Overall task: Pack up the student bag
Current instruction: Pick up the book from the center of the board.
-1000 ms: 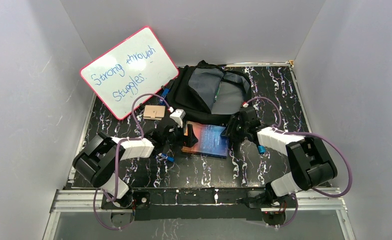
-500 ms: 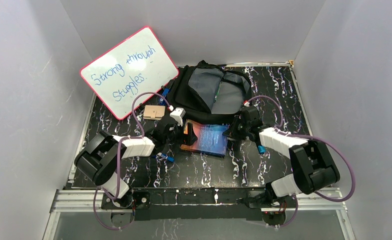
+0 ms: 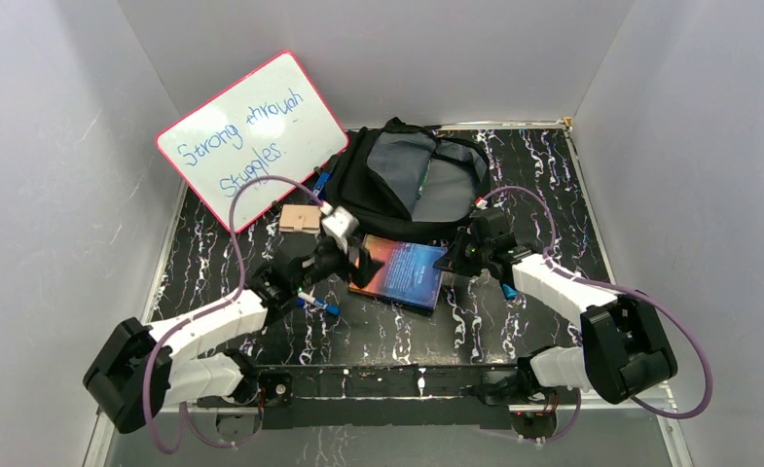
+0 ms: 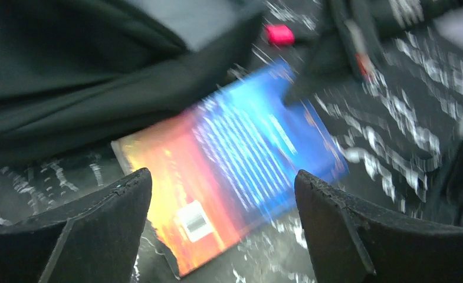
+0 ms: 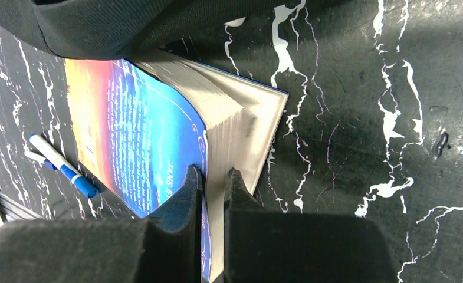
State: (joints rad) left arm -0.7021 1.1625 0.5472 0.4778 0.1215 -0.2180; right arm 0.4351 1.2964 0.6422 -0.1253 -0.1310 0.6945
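Note:
The student bag (image 3: 407,180) is a black backpack lying open at the back, its grey lining showing. A book with an orange-and-blue cover (image 3: 402,272) lies on the table just in front of it. My right gripper (image 3: 453,258) is shut on the book's right edge; in the right wrist view (image 5: 212,180) its fingers pinch the cover and some pages of the book (image 5: 140,130). My left gripper (image 3: 356,261) is open at the book's left edge. In the left wrist view (image 4: 222,175) the book (image 4: 235,159) lies beyond the spread jaws, with the bag (image 4: 69,71) behind it.
A pink-framed whiteboard (image 3: 251,141) leans at the back left. A small tan wallet or notebook lies left of the bag. A blue marker (image 3: 316,304) lies near the book's front left corner and also shows in the right wrist view (image 5: 61,165). Grey walls close in three sides.
The left arm's elbow has swung down and to the left, and its gripper has backed slightly off the book's left edge. The right gripper and the book have shifted a little toward the front.

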